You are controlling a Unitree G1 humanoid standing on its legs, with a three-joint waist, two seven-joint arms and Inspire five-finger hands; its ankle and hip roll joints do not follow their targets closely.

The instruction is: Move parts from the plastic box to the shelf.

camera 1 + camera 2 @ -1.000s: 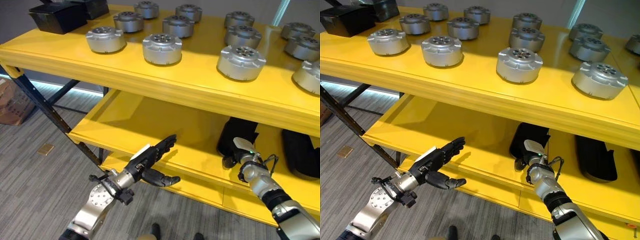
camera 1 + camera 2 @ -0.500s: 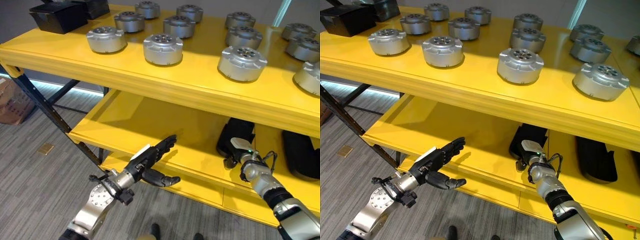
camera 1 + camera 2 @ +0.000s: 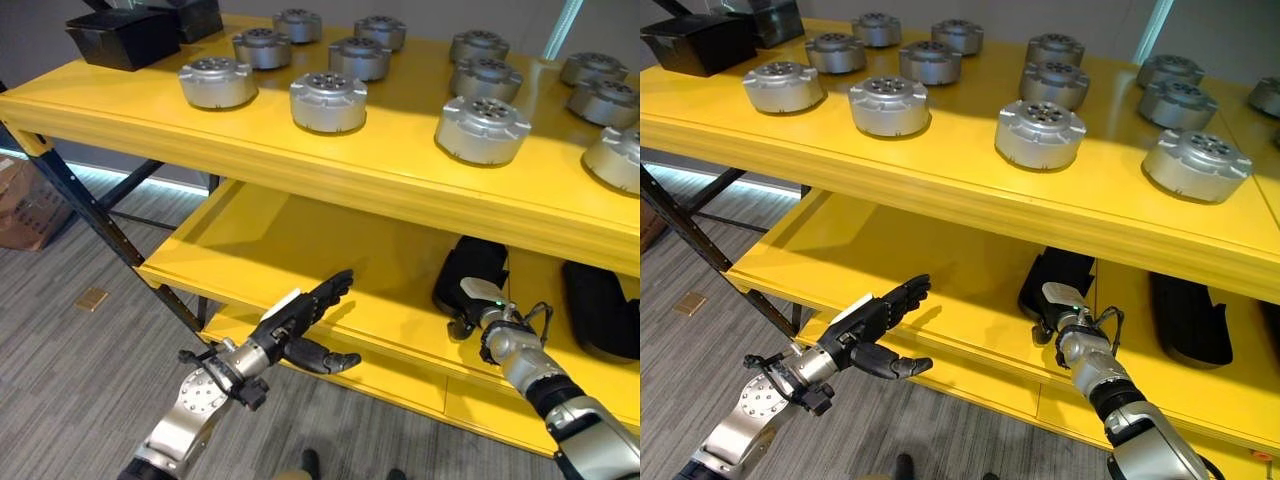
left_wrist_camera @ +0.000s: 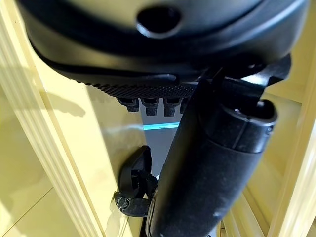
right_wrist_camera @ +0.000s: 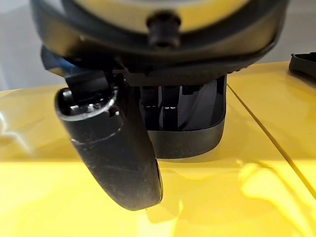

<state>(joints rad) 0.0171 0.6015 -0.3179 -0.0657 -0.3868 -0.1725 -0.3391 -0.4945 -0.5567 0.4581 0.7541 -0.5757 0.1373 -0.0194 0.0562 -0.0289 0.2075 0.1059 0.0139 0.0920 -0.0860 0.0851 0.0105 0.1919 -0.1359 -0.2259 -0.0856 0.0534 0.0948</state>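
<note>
one robot hand (image 3: 1052, 305) half hidden against black tray (image 3: 1065, 275).

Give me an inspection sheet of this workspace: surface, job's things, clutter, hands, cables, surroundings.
Surface: yellow shelf, upper and lower levels.
Job's things: silver round parts stand in rows on the upper level; black tray on the lower level.
Clutter: black boxes at the upper level's far left.
Hands: left hand open before the lower level; right hand at the black tray, fingers hidden.
Cables: black cable loops out at the right wrist.
Surroundings: grey carpet floor.
</note>
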